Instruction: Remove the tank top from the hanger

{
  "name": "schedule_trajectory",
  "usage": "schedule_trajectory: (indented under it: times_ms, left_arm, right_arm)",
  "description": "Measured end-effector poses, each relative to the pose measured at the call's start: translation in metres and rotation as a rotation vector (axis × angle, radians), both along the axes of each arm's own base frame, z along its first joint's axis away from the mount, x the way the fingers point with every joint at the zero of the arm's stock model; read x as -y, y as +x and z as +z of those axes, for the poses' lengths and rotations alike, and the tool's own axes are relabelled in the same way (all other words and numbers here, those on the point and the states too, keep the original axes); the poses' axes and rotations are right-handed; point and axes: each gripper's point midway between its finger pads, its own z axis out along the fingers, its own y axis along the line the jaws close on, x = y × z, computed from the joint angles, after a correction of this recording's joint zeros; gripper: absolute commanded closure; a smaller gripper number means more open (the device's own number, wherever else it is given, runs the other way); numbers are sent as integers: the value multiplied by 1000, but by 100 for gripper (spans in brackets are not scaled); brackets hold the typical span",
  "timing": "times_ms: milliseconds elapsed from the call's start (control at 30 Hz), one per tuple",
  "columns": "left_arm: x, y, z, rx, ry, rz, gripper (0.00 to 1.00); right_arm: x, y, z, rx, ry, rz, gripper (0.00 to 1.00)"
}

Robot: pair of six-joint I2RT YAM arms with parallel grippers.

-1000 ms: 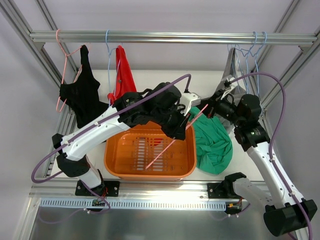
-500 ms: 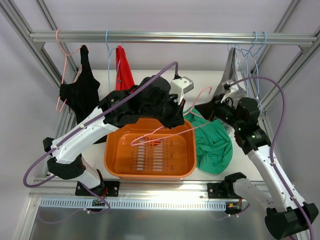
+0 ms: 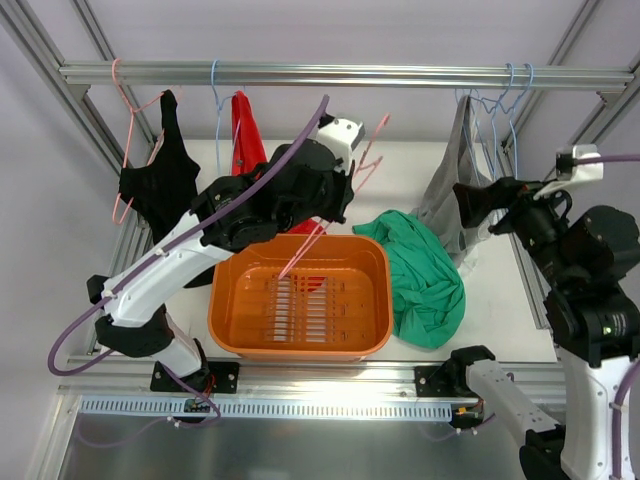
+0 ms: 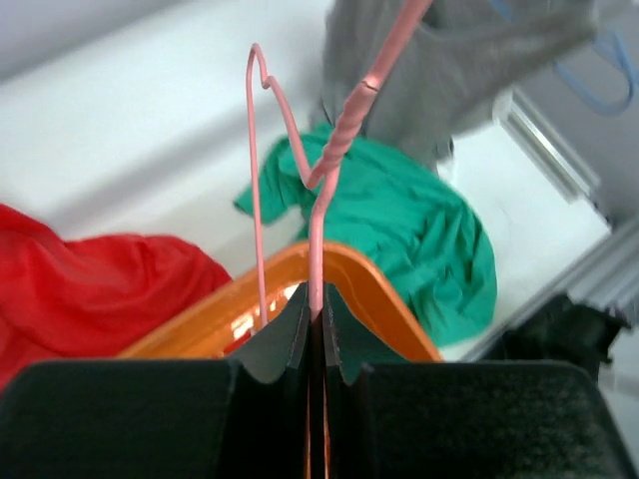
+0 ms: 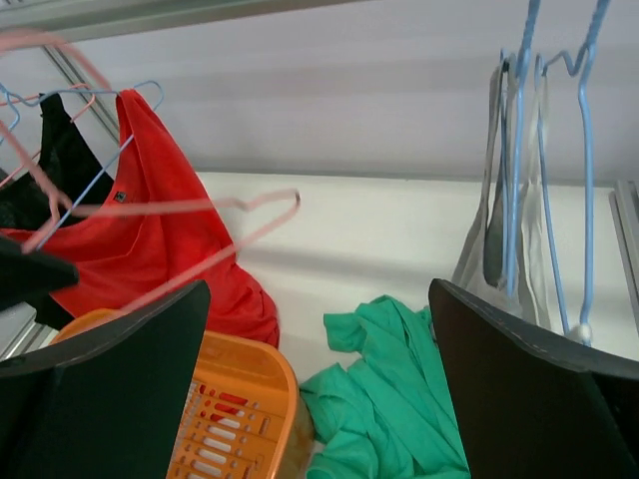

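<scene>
The salmon-pink wire hanger (image 3: pixel 372 150) is bare and tilted above the orange basket, with my left gripper (image 3: pixel 336 203) shut on its wire. In the left wrist view the jaws pinch the hanger (image 4: pixel 318 249) just below its twisted neck. The teal-green tank top (image 3: pixel 428 278) lies crumpled on the white table, right of the basket and apart from the hanger. My right gripper (image 3: pixel 478 205) hangs above the tank top's far right side. Its wrist view shows that gripper (image 5: pixel 318 289) open wide with nothing held, the tank top (image 5: pixel 399 399) below it.
An orange basket (image 3: pixel 225 310) stands at the front middle. A black top on a pink hanger (image 3: pixel 160 190) and a red top (image 3: pixel 245 140) hang from the rail at the left. A grey top (image 3: pixel 455 170) on light-blue hangers (image 3: pixel 510 100) hangs at the right.
My right gripper opened and drew back to the right. My left gripper lifted the hanger up and back, free of the cloth.
</scene>
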Motion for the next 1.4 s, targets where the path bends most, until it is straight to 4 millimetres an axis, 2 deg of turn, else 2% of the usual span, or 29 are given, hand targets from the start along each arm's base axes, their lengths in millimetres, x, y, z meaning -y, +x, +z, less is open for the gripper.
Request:
schedule_trajectory:
  times_ms: [200, 367, 467, 567, 667, 767, 900, 1100, 1133, 1200, 1267, 1300, 1400]
  left_arm:
    - [5, 35, 42, 111, -90, 152, 100]
    - [19, 75, 52, 146, -153, 252, 100]
    - [24, 108, 43, 144, -171, 315, 100]
    - [27, 138, 25, 131, -166, 365, 100]
    - [30, 159, 9, 116, -161, 385, 100]
    - [36, 168, 3, 106, -172, 380, 100]
    - [41, 167, 0, 89, -208, 372, 100]
    - [42, 165, -24, 43, -196, 381, 100]
    - [43, 165, -24, 42, -204, 381, 78]
    - [42, 163, -24, 38, -211, 380, 55]
    - [39, 160, -23, 34, -208, 377, 5]
    - [36, 157, -22, 32, -209, 375, 1]
    - [25, 144, -13, 35, -220, 368, 1]
  right_arm:
    - [7, -30, -11, -22, -9, -3, 1]
    - [7, -46, -11, -9, -6, 16, 1]
    - [6, -52, -14, -7, -5, 31, 1]
    - [5, -55, -19, -12, -6, 40, 1]
    - [2, -57, -25, -19, -7, 57, 1]
    - [0, -57, -31, -31, -9, 71, 1]
    - [-4, -55, -44, -65, -13, 87, 1]
    - [-7, -53, -55, -94, -16, 102, 1]
    - [-7, -53, -56, -97, -17, 106, 1]
    - [-9, -52, -60, -108, -19, 114, 0]
    - [-12, -50, -67, -127, -23, 130, 0]
    - [-14, -49, -72, -142, -25, 142, 0]
    - [-23, -42, -91, -205, -35, 184, 1]
